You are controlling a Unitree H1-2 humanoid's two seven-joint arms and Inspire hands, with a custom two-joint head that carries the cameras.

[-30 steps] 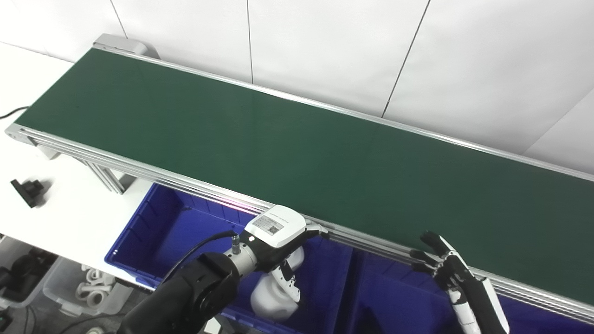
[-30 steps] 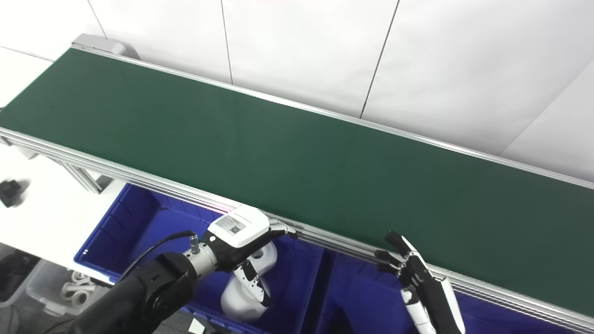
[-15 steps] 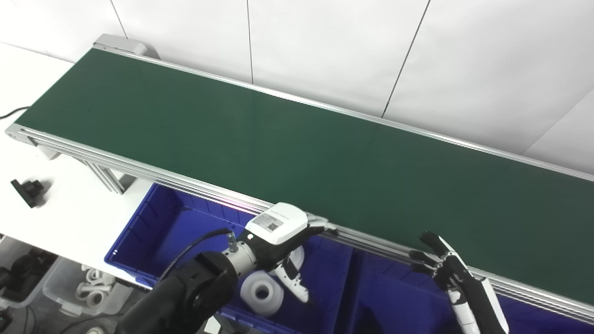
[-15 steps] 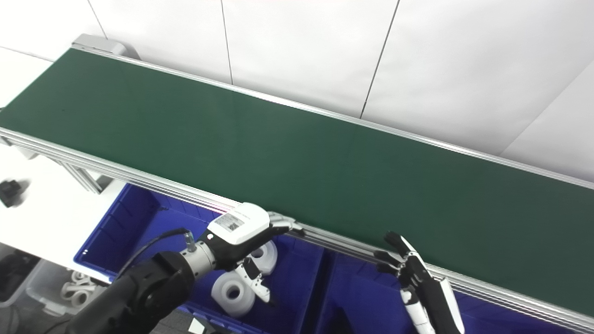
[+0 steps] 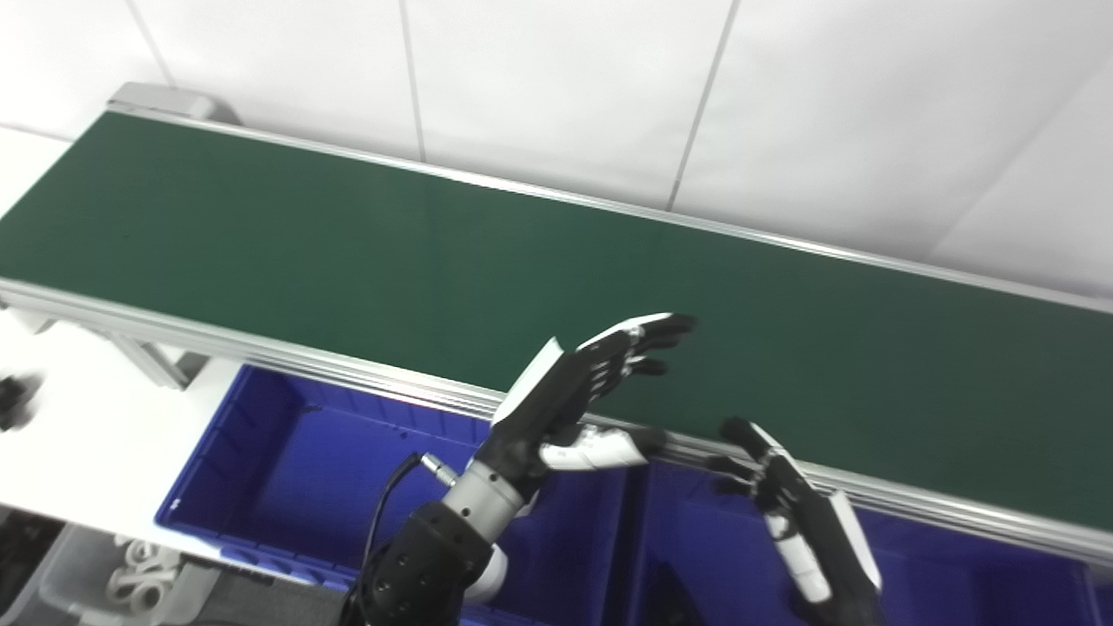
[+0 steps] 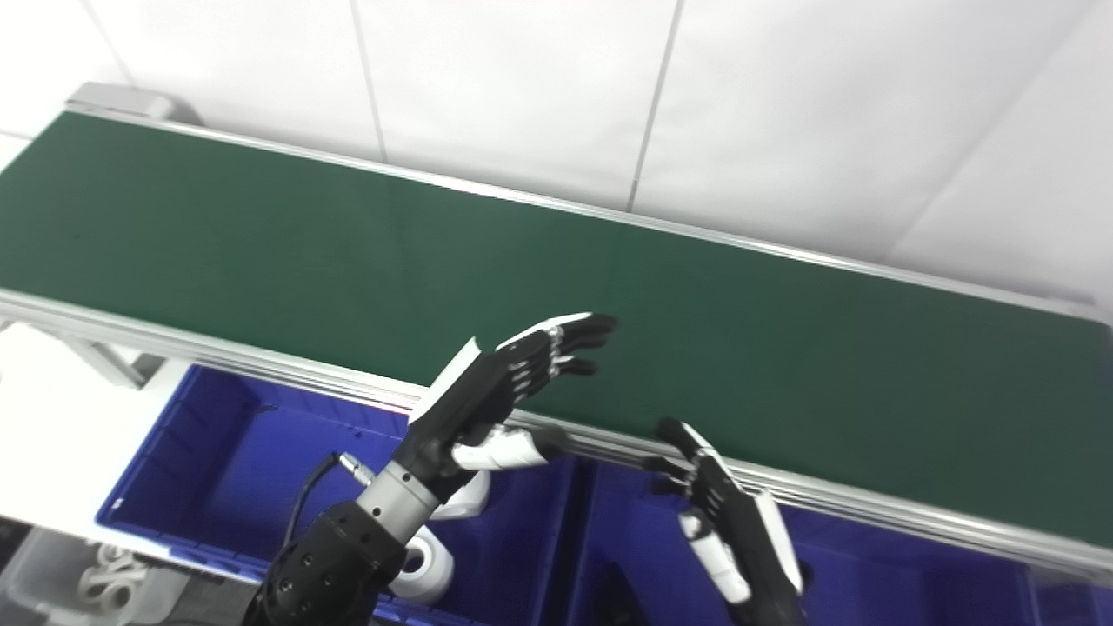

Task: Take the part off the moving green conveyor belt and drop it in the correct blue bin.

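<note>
Left robot hand (image 5: 581,391) has risen, splayed empty over the matte green belt (image 5: 348,252); white round part (image 6: 423,563) lies binned; right robot hand (image 5: 787,500) stays spread wide.

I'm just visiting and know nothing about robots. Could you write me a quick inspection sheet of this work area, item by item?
Surface: green conveyor belt runs corner to corner; nothing seen on it.
Job's things: white parts lie in the left blue bin; a second blue bin sits to its right.
Clutter: clear tub of white pieces at lower left.
Hands: left hand open, raised over the belt's near edge; right hand open, by the rail.
Cables: black cable at the left wrist.
Surroundings: white panelled wall behind; white table at left.
</note>
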